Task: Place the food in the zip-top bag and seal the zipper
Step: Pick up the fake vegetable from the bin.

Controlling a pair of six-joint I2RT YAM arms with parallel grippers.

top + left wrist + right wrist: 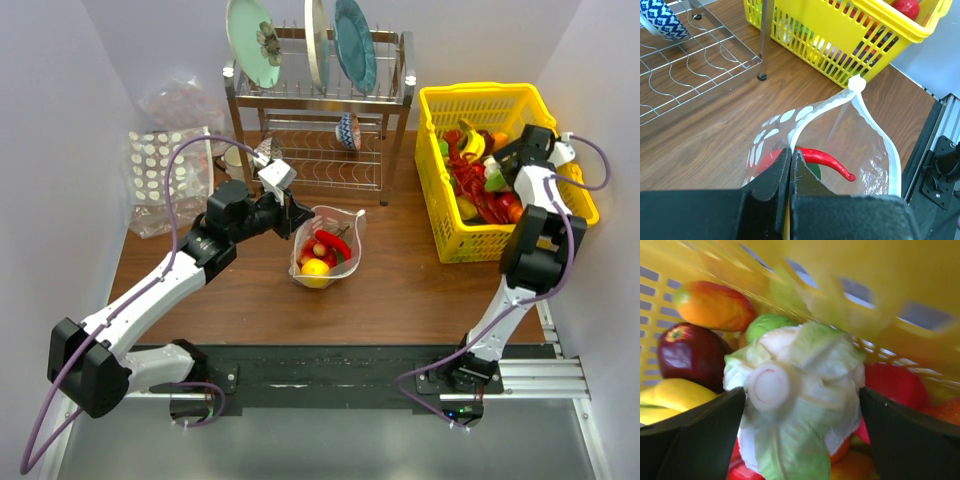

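zip-top bag (326, 257) sits mid-table (400, 300), mouth open, in front of the dish rack (320, 160). Top view shows a lemon (315, 267) inside. The left wrist view shows the grip: left gripper (791, 154) jaws pinched together on the zipper (881, 129) rim, with a red chili (822, 159) just behind. right gripper (498, 178) is down in the yellow basket (470, 250). Its wrist view shows the fingers (690, 435) spread wide, with a cabbage (800, 400) between them.

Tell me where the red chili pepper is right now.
The red chili pepper lies inside the zip-top bag at mid-table in the top view, just past the left claw that pinches the bag's rim.
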